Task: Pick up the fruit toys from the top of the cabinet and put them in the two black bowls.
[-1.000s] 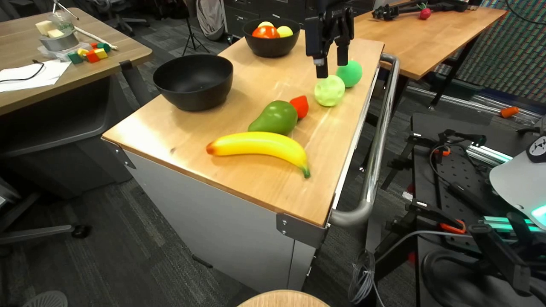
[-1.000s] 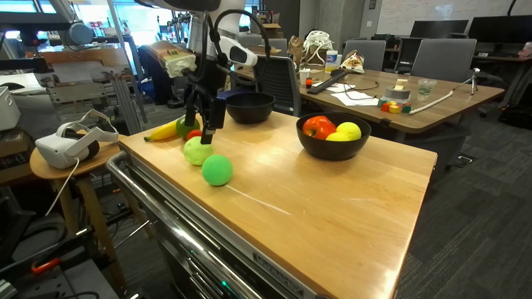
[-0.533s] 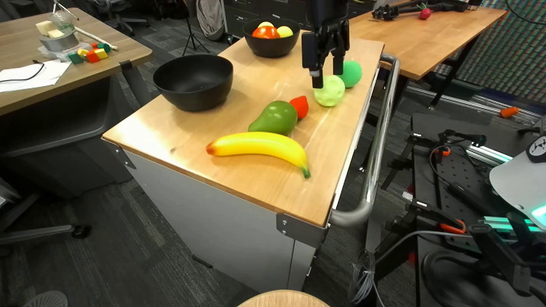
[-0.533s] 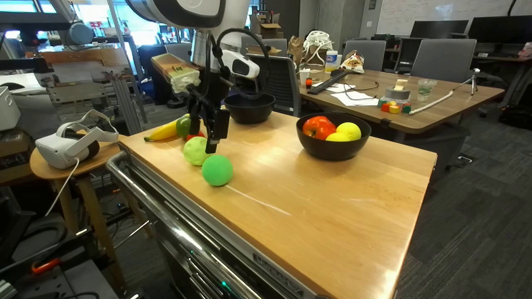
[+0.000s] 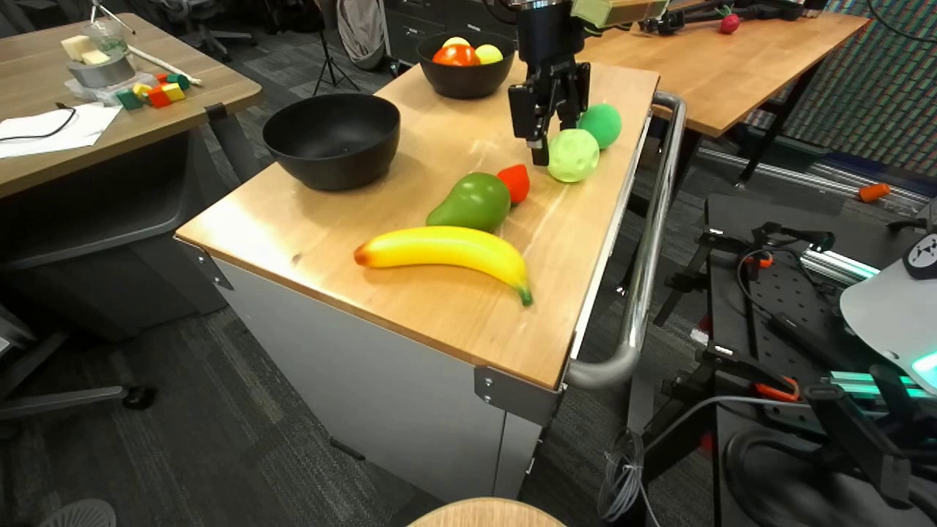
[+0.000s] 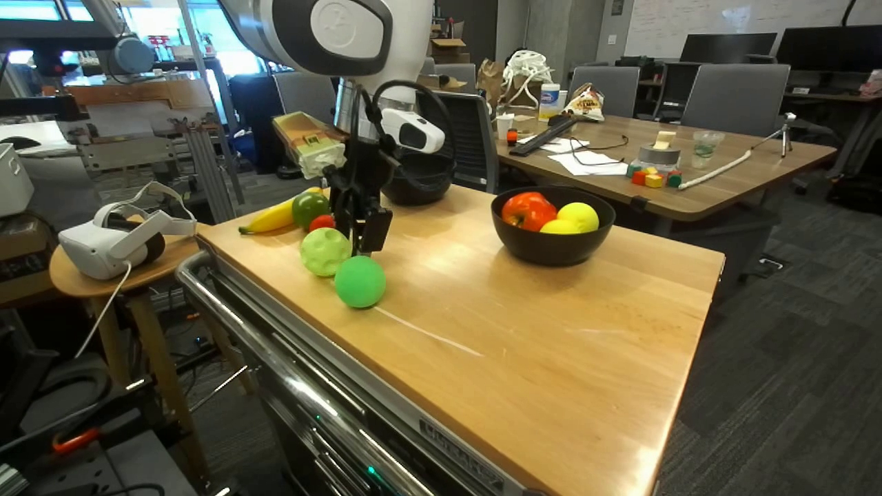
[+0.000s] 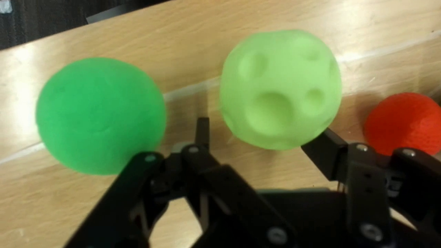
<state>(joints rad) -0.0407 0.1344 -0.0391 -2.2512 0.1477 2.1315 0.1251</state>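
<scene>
Near the cabinet's [image 5: 417,304] railed edge, grasping the pale-green ball [image 7: 280,89] seems the step; the gripper [image 7: 263,137], jaws parted, should centre, then clasp.

In an exterior view, a yellow banana [image 5: 445,246] lies mid-frame on the cabinet [image 5: 366,351]; above, green pear shape [image 5: 472,202], red toy [image 5: 516,183], dimpled lime ball [image 5: 574,155], green ball [image 5: 602,126]. Upper left, a black bowl [image 5: 331,157]; top centre, another bowl [image 5: 467,80] holding red and yellow fruits [image 5: 456,55].
</scene>
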